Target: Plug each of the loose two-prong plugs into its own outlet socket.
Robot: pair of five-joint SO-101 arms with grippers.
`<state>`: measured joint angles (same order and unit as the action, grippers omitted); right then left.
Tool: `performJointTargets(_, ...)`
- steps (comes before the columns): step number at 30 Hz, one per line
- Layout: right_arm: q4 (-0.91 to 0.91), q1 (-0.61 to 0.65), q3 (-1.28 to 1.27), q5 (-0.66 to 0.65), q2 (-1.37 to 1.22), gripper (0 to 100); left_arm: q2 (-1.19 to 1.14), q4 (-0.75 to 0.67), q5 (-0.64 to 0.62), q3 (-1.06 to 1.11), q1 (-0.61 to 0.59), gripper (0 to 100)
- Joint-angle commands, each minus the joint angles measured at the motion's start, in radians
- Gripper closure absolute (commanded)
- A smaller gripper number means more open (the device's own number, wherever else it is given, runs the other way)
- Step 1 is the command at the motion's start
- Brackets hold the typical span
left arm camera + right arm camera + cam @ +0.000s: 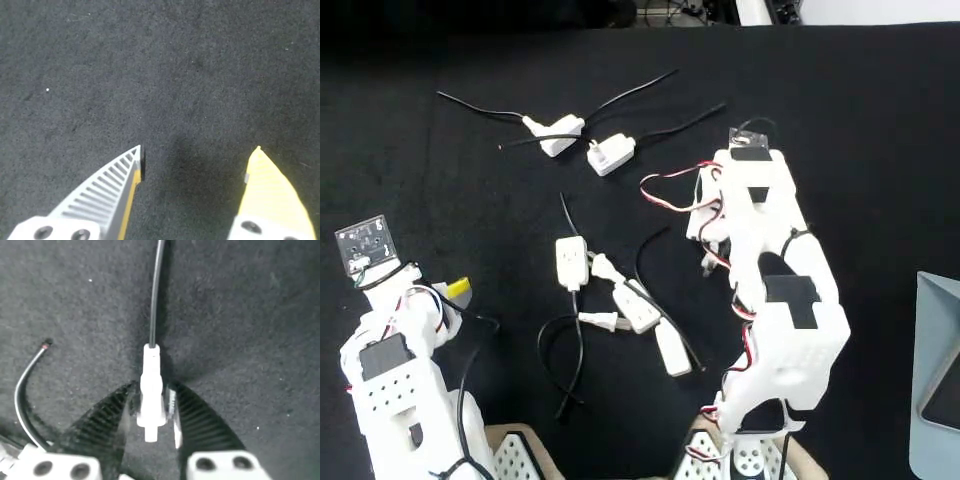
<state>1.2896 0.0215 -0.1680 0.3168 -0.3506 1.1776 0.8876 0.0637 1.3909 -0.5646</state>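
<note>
White plug [150, 402] between jaws of right tool [152, 387].

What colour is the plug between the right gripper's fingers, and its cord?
White plug, black cord; clearest in the right wrist view.

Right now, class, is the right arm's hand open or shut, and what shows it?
Part open around a white plug: the right hand has its two dark fingers just off the plug's sides.

A grey tray [932, 340] sits at the black cloth's [880, 120] right edge
</note>
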Motion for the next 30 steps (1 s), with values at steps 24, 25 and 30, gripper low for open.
performJointTargets(24,0.129,0.120,-0.050,-0.204,0.527,98.7,0.012,-0.018,-0.006,-0.122,0.127,68)
performJointTargets(25,0.120,0.150,-0.082,-0.213,0.555,98.7,0.012,-0.018,-0.006,-0.145,0.145,68)
performJointTargets(30,0.005,0.272,-0.246,-0.216,0.725,98.7,0.003,-0.018,-0.021,-0.242,0.248,68)
